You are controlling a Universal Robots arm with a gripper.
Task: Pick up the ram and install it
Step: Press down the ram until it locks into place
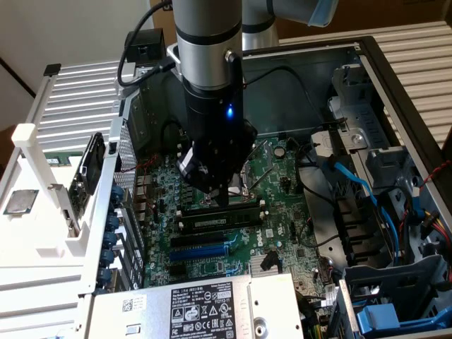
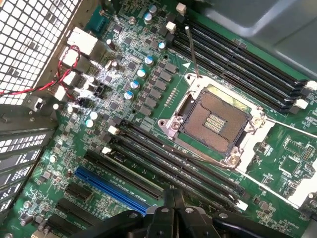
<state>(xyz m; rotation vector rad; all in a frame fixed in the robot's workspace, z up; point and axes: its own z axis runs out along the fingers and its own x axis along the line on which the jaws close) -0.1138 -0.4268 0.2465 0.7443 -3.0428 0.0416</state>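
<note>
Clenched claw (image 2: 171, 201) presses down on your ram (image 1: 224, 217), seated in its motherboard (image 2: 148, 74) slot

Beside the black gripper (image 2: 173, 208), a blue expansion slot (image 2: 111, 191) crosses the green motherboard (image 2: 292, 158). Black memory slots (image 2: 237, 59) with white end clips lie beyond the silver-framed, gold-dotted socket (image 2: 213, 121).
</note>
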